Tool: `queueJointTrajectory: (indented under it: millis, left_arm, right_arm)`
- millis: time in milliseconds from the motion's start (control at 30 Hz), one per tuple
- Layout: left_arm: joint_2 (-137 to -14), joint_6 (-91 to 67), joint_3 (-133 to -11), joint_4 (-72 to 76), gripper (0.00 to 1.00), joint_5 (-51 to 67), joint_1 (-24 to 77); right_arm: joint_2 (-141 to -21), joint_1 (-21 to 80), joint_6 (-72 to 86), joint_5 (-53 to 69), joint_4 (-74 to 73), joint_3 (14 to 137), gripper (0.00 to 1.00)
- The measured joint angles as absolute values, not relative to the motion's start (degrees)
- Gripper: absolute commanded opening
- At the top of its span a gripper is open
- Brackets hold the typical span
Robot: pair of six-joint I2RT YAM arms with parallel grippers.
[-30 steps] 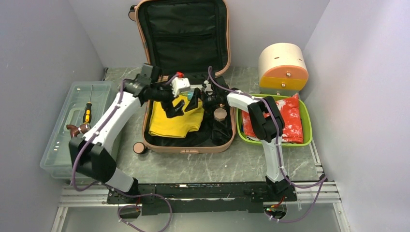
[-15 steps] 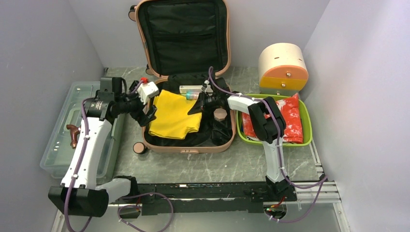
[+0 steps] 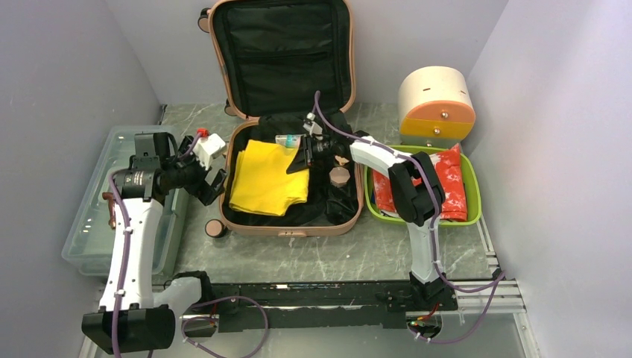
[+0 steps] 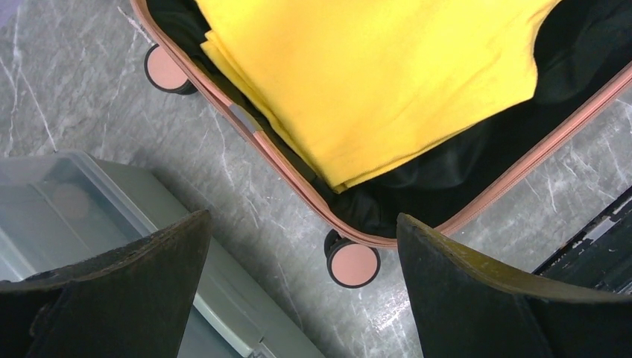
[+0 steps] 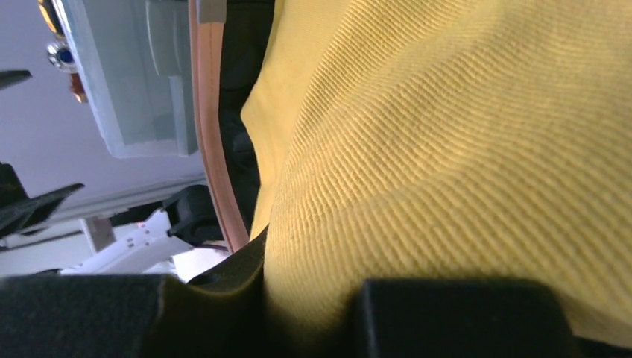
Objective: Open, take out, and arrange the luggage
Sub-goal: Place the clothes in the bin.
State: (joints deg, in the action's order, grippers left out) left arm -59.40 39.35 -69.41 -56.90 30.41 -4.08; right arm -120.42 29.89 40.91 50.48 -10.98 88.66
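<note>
The luggage (image 3: 287, 230) lies open at the middle of the tabletop's (image 3: 335, 253) far edge, lid upright, with a yellow cloth (image 3: 268, 175) in its lower half. We see the left fingers (image 4: 112, 283) spread apart, holding nothing, between the clear bin (image 3: 97, 224) and the luggage's left rim. The right fingers (image 5: 447, 313) are clamped on the cloth's far right edge.
</note>
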Motion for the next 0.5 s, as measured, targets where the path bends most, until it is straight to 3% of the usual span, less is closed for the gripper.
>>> queueJointTrajectory:
  millis: [333, 500]
  left_arm:
    - [-58.39, 39.57, -69.23, -58.37, 0.99, 31.31, -6.04]
    - [-58.22, 39.64, -69.23, -58.52, 0.99, 31.88, -6.15]
  right_arm:
    - [-120.88, 30.20, 13.87, 47.64, -42.26, 108.55, 0.00]
    - [-120.75, 26.02, 4.99, 46.39, -53.49, 110.21, 0.00]
